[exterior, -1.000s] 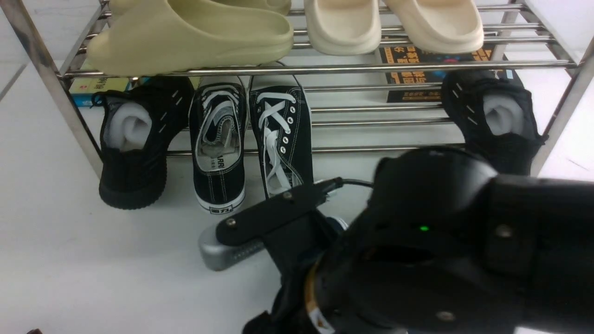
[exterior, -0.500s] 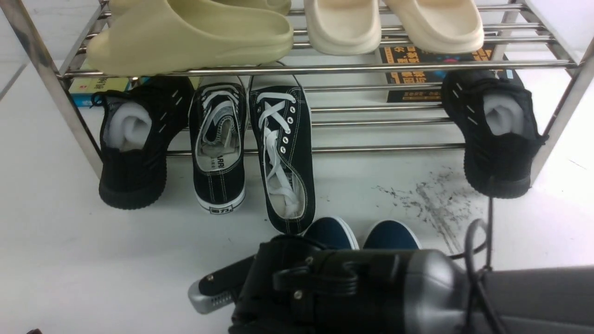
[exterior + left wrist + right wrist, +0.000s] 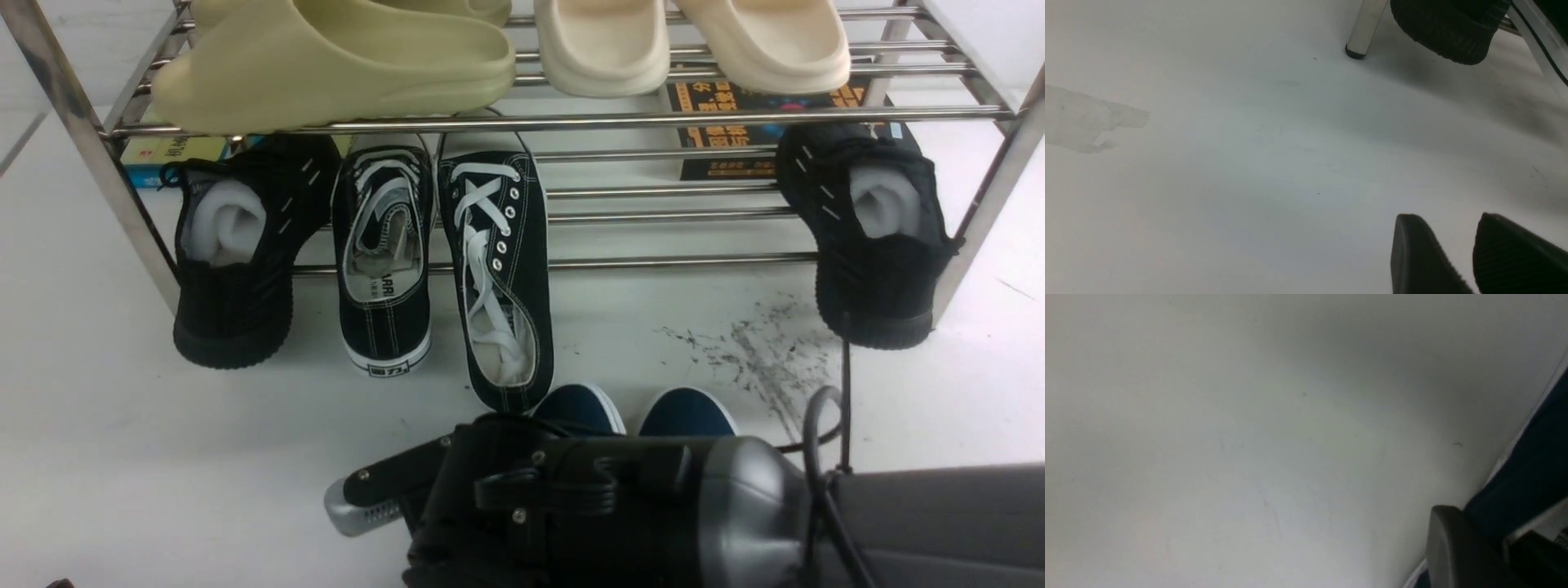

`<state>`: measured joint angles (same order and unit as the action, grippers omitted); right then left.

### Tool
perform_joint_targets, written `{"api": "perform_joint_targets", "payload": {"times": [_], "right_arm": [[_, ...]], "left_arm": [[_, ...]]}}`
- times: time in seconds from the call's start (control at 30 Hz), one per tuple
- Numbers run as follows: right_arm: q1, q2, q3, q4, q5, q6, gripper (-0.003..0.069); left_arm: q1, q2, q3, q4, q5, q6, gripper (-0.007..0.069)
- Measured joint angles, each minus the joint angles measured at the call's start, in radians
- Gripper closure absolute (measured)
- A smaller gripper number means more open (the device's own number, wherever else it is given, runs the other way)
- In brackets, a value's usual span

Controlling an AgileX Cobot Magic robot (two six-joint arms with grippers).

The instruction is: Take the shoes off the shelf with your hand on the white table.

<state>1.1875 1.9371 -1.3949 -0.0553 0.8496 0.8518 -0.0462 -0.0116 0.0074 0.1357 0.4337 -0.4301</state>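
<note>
Navy shoes (image 3: 686, 413) on white table (image 3: 163, 457)

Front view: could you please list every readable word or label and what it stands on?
"ARRI", partly hidden: insole of a black lace-up sneaker.
Its heel patch: too blurred.
Orange characters on the black book: unreadable.
Print on the yellow box: unreadable.

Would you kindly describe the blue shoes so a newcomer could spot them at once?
Find the chrome shoe rack standing on the white table. In front of its lower tier, beside the heel of the black lace-up sneaker, the blue shoes show only their toes from behind the robot's right arm. They are the only blue footwear, with white-edged soles.
</note>
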Motion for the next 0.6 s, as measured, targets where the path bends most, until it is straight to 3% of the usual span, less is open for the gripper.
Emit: {"api": "perform_joint_targets", "payload": {"times": [0.3,0.6], "right_arm": [[-0.002,-0.032,0.000,0.030,-0.010,0.000,0.0621],[0.002,-0.031,0.000,-0.019,0.098,0.046,0.0621]], "left_arm": [[0.000,0.000,0.000,0.001,0.000,0.000,0.0382],[0.000,0.000,0.000,0.001,0.000,0.000,0.0382]]}}
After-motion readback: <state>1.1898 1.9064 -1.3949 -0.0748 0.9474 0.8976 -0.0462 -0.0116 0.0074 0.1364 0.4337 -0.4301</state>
